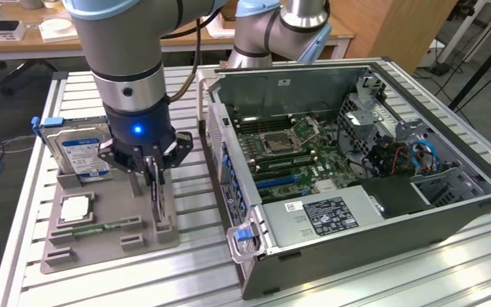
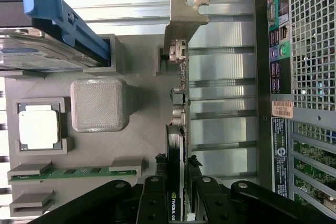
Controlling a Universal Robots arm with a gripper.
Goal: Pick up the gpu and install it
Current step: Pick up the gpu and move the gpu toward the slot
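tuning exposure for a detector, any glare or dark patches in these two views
exterior view: strong glare on the table toward the exterior view's right, computer case shaded inside, blue light glowing on the arm; wrist view: processor washed out white, gpu evenly lit, black pincer reads dark

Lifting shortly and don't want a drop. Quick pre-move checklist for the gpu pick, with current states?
1. Jaws closed on the gpu, one on each side: ok.
2. gpu upright, seated in the grey holder: ok.
3. Clearance between gripper and hard drive: ok.
4. Computer case side open, motherboard exposed: ok.
5. Blue cables clear of the insertion path: cannot tell.
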